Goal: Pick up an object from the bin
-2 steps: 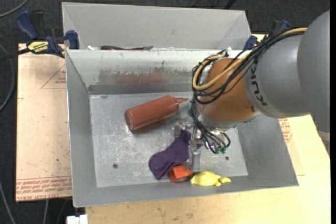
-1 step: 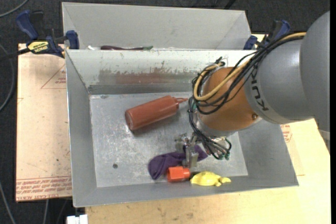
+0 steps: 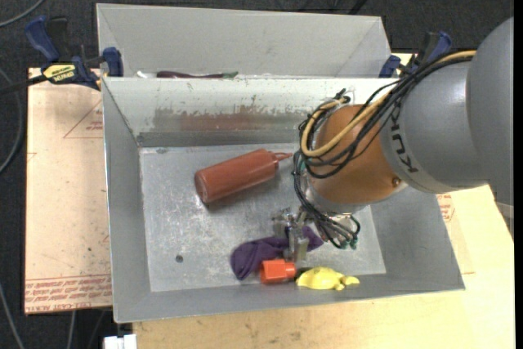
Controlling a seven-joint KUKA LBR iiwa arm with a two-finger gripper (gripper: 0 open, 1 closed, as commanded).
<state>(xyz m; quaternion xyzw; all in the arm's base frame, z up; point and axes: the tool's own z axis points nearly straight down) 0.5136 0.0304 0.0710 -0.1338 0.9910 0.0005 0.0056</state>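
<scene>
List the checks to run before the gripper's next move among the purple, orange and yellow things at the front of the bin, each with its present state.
1. Gripper is low in the bin, right over the purple soft thing: ok.
2. Something is gripped already: cannot tell.
3. Target lies alone: not ok. The orange block lies against the purple soft thing, just below the gripper.
4. Yellow thing is out from under the gripper: ok. It lies beside the orange block, on the arm's side.
5. Red-brown bottle is out of the way: ok. It lies on its side, farther back and apart from the gripper.
</scene>
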